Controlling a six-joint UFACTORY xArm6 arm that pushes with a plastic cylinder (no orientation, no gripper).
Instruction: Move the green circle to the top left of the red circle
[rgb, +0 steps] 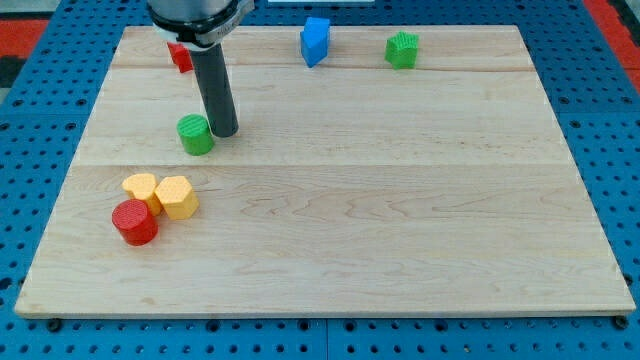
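On the pale wooden table (400, 220), my tip (224, 132) touches the green circle block's (195, 133) right side; the red circle block (134, 222) sits well below, touching a yellow heart-shaped block and a yellow hexagonal block (160, 193). Near the view's top stand a blue block (315, 41), a green star-shaped block (402, 49) and a partly hidden red block (180, 57).

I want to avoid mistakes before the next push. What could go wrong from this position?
1. My tip sits at the right edge of the green circle, so an off-centre push may let it slip aside.
2. The two yellow blocks crowd the red circle; a push going too low could knock them and shift the reference.
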